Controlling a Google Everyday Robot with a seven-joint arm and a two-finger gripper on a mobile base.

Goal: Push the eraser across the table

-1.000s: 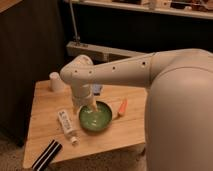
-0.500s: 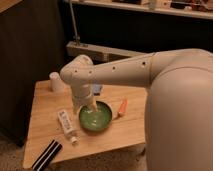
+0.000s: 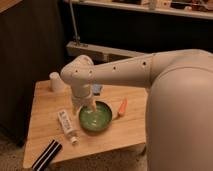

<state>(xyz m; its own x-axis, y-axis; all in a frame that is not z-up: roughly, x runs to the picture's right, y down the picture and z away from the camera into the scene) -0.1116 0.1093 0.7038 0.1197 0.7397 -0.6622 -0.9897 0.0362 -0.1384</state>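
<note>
The eraser (image 3: 47,155), a flat black block with white lengthwise stripes, lies at the front left corner of the wooden table (image 3: 42,112), partly over the edge. My gripper (image 3: 89,107) hangs from the white arm over the left rim of a green bowl (image 3: 97,118), well right of and behind the eraser. A white labelled tube (image 3: 67,126) lies between the bowl and the eraser.
A white cup (image 3: 56,81) stands at the table's back left. A blue item (image 3: 97,89) lies behind the arm. An orange-red piece (image 3: 122,107) lies right of the bowl. A dark cabinet stands at left, a metal shelf rail (image 3: 100,50) behind.
</note>
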